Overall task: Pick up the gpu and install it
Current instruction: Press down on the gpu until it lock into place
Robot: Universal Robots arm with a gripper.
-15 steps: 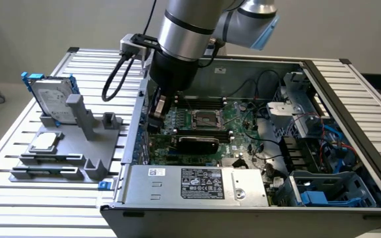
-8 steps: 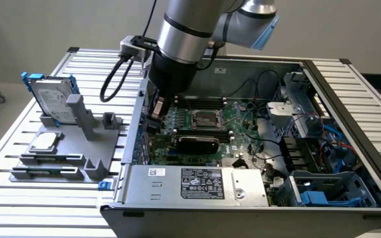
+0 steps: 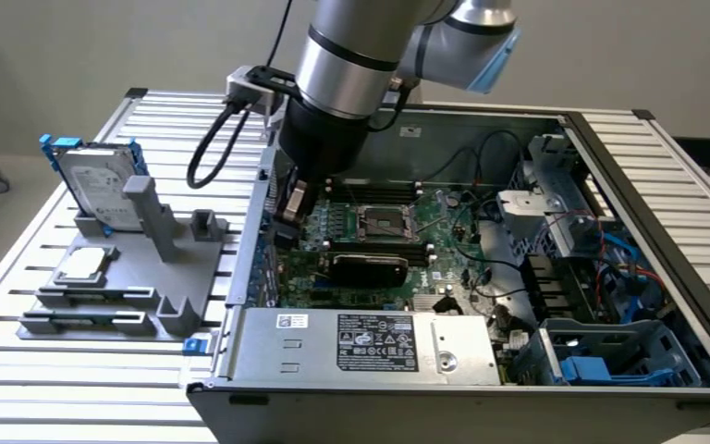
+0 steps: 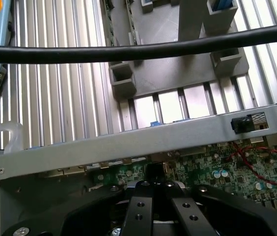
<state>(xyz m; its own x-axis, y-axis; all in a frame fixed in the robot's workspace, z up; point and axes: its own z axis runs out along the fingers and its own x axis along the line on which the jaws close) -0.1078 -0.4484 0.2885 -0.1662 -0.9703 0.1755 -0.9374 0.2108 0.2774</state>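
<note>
Green motherboard [image 3: 386,236] lies in the open computer case [image 3: 651,185], and the arm reaches down inside the case at its wall on the exterior view's left. The gripper [image 3: 291,215] sits low over the board's edge there, its fingers drawn together; in the wrist view the gripper [image 4: 154,194] shows as black fingers meeting just above the circuit board, beside the grey case wall [image 4: 128,142]. Whether they pinch anything between them cannot be made out. The gpu [image 3: 368,266] shows its black rounded shroud already down on the board, just below the CPU socket [image 3: 383,220] and apart from the gripper. It looks seated, so the pick and most of the placing seem done; whether the card is pressed fully home cannot be judged. Outside the case, the grey holder [image 3: 121,277] on the slatted table [image 3: 34,388] keeps the hard drive [image 3: 93,185] upright and the CPU chip [image 3: 84,264] lying flat
</note>
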